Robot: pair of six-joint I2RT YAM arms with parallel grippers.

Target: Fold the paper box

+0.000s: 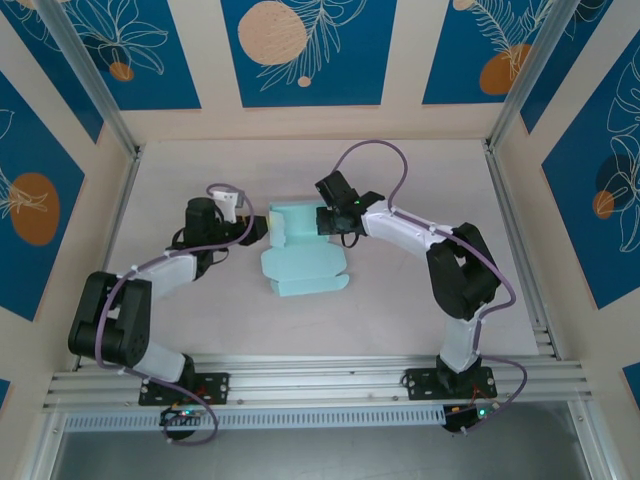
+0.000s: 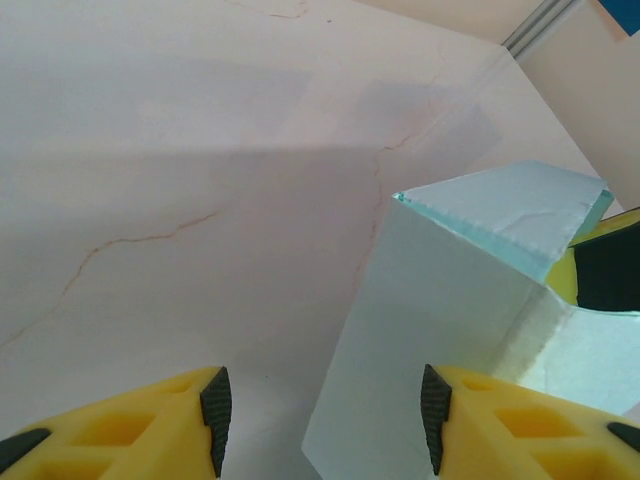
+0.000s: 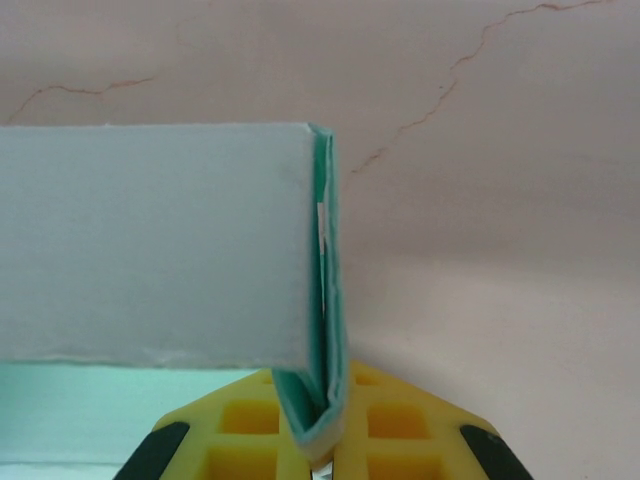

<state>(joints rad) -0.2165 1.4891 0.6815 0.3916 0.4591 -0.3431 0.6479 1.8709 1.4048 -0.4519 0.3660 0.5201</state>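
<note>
Right gripper [image 3: 322, 425] is pinched tight on a doubled edge of the paper box [image 3: 150, 240], the folded card squeezed between its two yellow fingers [image 3: 240, 430] with a pale blue panel standing upright to the left of the pinch. From the top camera the paper box [image 1: 305, 262] lies near the middle of the table [image 1: 250, 320], partly folded: its near part spreads flat on the surface with tabs at the edges, while the far part is raised between the two arms. That right gripper [image 1: 332, 218] meets the raised part at its right end, and the left gripper [image 1: 262, 228] reaches in at the left end. On the left wrist camera the left gripper [image 2: 325, 420] has its jaws standing apart at a middling width; a slanted panel of the paper box [image 2: 450, 330] runs down into the gap and sits close against the right-hand finger [image 2: 520, 420], well clear of the other finger. Whether that pad actually touches the card cannot be told. Beyond the card the table [image 2: 150, 150] is pale pink with thin, crack-like veins. Around it stand cream walls with blue leaf-patterned panels [image 1: 300, 50], and an aluminium rail [image 1: 320, 375] at the near edge carries both arm bases.
</note>
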